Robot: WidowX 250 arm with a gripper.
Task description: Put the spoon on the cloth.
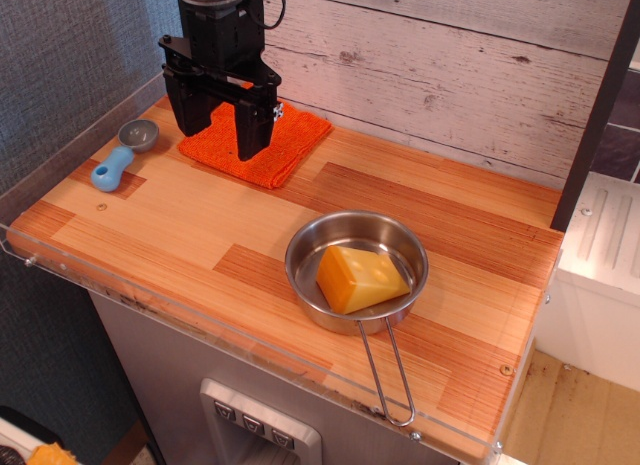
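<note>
Nearest you on the desk [200, 225] sits a steel pan [357, 270], its wire handle pointing toward the front edge, with a yellow cheese wedge [360, 278] inside it. The orange cloth lies between the pan and the far-left corner. Farther back on the left you see the spoon [124, 154], flat on the wood, blue handle toward the front, grey bowl toward the wall. It lies just left of the cloth [262, 143], not touching it. Your gripper [214, 120] hangs over the cloth with its fingers spread and holding nothing, the spoon off to its left.
</note>
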